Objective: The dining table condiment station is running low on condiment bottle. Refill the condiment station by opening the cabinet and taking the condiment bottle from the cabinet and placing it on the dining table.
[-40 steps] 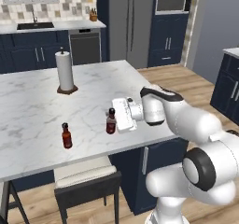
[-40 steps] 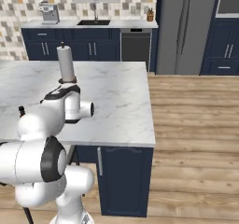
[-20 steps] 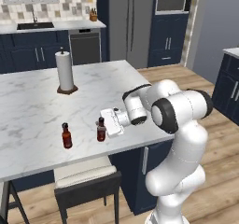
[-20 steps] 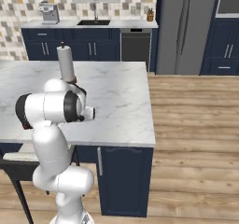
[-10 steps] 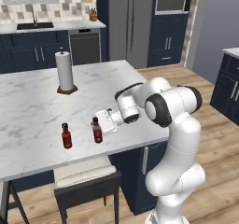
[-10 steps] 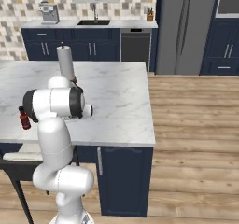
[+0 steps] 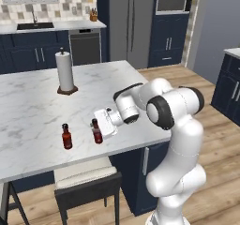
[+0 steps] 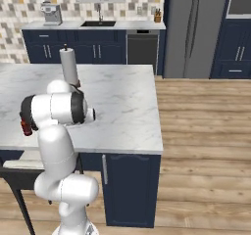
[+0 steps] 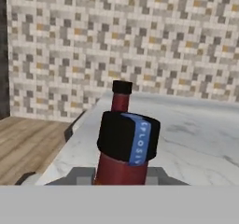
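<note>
Close up from the hand, we see our end effector (image 7: 100, 131) clamped on the upright slim orange-red black-capped bottle (image 9: 122, 143); left base view adds a second red bottle (image 7: 67, 137) on the white marble desk (image 7: 37, 111).

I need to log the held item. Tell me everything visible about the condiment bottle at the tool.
The condiment bottle is small and slim, with a red body, dark label band with a blue strip, narrow neck and black cap. It stands upright at the tool, low over the dining table near its front edge, beside a similar bottle.
</note>
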### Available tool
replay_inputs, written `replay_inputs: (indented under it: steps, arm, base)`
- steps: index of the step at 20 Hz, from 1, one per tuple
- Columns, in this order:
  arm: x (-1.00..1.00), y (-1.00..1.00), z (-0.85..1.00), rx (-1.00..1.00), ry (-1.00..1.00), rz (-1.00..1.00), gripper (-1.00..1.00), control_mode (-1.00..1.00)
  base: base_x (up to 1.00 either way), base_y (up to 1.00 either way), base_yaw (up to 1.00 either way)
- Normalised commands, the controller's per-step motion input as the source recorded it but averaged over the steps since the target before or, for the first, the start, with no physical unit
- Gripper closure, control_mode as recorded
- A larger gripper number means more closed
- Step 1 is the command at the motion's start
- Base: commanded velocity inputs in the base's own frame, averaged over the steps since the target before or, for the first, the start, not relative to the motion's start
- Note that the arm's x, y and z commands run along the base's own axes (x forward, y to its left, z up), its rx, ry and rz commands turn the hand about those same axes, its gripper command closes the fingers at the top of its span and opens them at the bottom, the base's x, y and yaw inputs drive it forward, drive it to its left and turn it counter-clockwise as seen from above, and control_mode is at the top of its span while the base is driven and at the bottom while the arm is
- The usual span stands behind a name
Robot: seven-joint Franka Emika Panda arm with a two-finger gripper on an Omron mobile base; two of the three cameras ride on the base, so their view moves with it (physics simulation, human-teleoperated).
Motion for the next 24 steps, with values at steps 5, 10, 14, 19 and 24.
replay_inputs:
  steps: [5,10,14,19,24]
  arm:
    - [-0.17,-0.12,-0.02,0.0,-0.1,0.0,-1.0,-1.0]
    - [0.0,-0.12,0.1,0.0,0.01,0.0,-1.0,-1.0]
    - [0.0,-0.09,0.22,0.0,0.15,-0.01,-1.0,-1.0]
    - [0.0,-0.1,0.38,0.0,0.14,-0.01,-1.0,-1.0]
    - [0.0,-0.08,0.57,0.0,0.03,-0.03,-1.0,-1.0]
  base:
    - [0.0,0.0,0.0]
    - [0.0,0.0,0.0]
    - [0.0,0.0,0.0]
    - [0.0,0.0,0.0]
    - [0.0,0.0,0.0]
